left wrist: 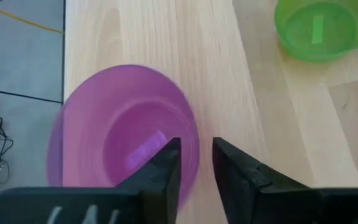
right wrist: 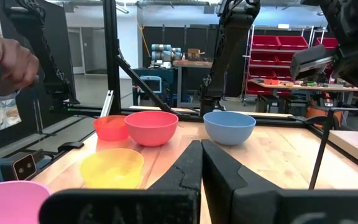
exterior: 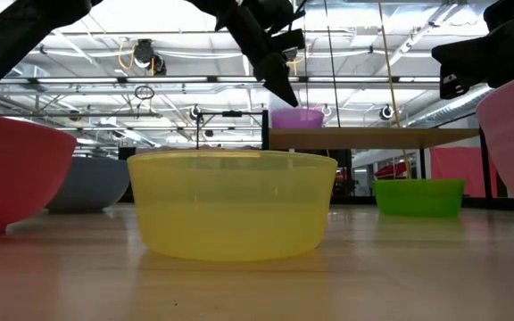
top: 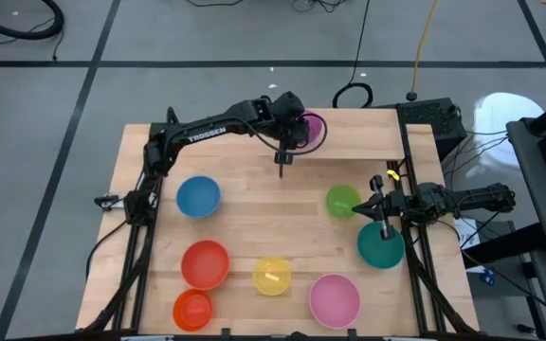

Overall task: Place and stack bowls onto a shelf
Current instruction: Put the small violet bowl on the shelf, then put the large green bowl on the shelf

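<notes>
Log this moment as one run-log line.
left claw: open, over purple bowl on shelf | right claw: shut, waiting near teal bowl

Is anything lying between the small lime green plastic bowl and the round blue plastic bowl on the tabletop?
Nothing: in the high view, only bare wood runs from the lime green plastic bowl to the blue plastic bowl.

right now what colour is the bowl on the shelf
Purple bowl, clearest in the left wrist view, sitting on the shelf.
</notes>
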Motion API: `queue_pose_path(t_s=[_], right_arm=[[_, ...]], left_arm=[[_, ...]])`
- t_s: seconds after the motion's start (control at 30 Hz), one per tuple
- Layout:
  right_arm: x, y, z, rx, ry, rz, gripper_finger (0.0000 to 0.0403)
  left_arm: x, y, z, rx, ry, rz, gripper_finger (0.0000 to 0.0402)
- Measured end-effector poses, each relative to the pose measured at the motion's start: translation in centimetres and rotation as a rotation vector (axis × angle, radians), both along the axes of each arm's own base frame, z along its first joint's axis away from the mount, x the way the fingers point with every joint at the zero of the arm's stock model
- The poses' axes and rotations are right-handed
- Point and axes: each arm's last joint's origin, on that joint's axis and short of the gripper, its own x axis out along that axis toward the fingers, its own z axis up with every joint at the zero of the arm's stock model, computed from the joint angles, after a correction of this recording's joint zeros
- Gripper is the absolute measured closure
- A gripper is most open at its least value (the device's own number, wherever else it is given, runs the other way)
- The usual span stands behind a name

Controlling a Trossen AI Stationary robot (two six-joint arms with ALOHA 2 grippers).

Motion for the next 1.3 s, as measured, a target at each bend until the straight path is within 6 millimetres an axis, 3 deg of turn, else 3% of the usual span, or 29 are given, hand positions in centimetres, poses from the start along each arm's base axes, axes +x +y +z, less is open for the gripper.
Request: queue_pose_path(t_s=[0.3, 0.5, 0.6, 0.7, 0.8, 0.9, 1.1, 1.2, 1.3], right_arm=[[0.0, 0.0, 0.0, 0.004, 0.000, 0.001, 0.0401], [0.0, 0.0, 0.1, 0.012, -0.007, 0.001, 0.0401], [0.0, 0.0, 0.1, 0.159, 0.007, 0.016, 0.0401], [0.0, 0.0, 0.1, 0.342, 0.026, 0.031, 0.0401], [0.0, -0.1, 0.1, 0.351, 0.027, -0.010, 0.0401], [0.2, -0.2, -0.1, 0.397, 0.048, -0.048, 0.0401], [0.9, 0.1, -0.2, 0.483, 0.083, -0.046, 0.0401], [1.5, 0.5, -1.1, 0.486, 0.201, -0.053, 0.0401], [2.1, 1.0, 0.8, 0.483, 0.210, -0.047, 0.0401]], left_arm=[[-0.4, -0.2, 0.7, -0.006, -0.010, 0.076, 0.0244], [-1.8, -1.4, 3.8, -0.040, -0.087, 0.132, 0.0230], [-2.5, -2.7, 4.7, -0.082, -0.082, 0.140, 0.0229], [-3.3, -4.8, 5.6, -0.210, -0.067, 0.094, 0.0229], [-3.9, -7.8, 6.3, -0.272, -0.028, 0.052, 0.0229], [-3.7, -10.9, 5.8, -0.252, -0.001, 0.047, 0.0229], [-3.7, -16.7, 2.9, -0.177, -0.026, 0.029, 0.0229], [-4.6, -18.9, 1.1, -0.149, -0.072, 0.032, 0.0229], [-5.9, -20.5, 0.5, -0.200, -0.201, 0.001, 0.0229]])
